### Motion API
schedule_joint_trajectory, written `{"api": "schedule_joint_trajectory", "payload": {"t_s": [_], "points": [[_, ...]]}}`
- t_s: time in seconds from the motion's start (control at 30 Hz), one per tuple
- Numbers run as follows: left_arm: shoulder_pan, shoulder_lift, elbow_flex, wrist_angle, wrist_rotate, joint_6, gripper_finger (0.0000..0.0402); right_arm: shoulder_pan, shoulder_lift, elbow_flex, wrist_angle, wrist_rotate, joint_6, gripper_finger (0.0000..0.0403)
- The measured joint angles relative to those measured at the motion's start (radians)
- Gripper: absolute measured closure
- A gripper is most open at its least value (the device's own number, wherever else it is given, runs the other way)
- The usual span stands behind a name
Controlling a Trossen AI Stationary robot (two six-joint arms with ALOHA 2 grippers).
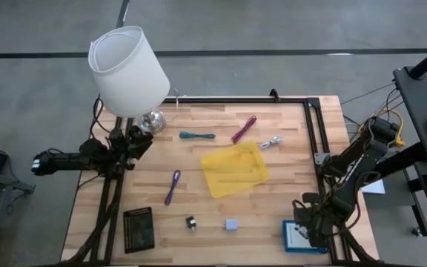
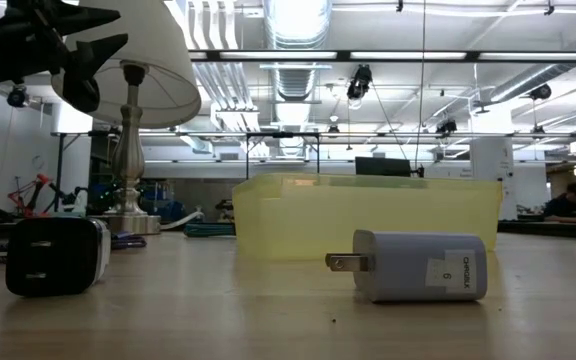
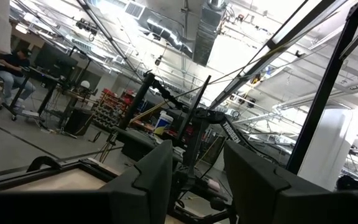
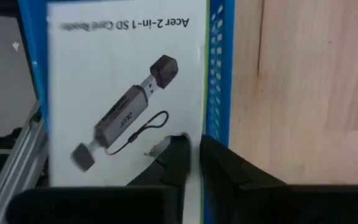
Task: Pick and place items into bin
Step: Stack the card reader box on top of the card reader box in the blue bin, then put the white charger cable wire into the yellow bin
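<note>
Lamp (image 2: 128, 90) shade cut off; black piece (image 1: 190, 222) too small.

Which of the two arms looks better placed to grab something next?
Probably the right. Its hand hangs low over the blue-and-white card reader box at the table's near right corner, fingers nearly together. The left hand sits raised by the lamp, aimed out into the room, away from the items.
</note>
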Motion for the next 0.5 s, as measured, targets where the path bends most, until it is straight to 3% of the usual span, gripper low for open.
{"api": "schedule_joint_trajectory", "payload": {"t_s": [0.37,0.5], "points": [[0.0,0.0,0.0,0.0,0.0,0.0,0.0272,-0.009,-0.017,0.001,0.002,-0.042,0.008,0.0295],[0.0,0.0,0.0,0.0,0.0,0.0,0.0272,-0.029,-0.074,0.009,0.004,0.101,0.011,0.0287]]}}
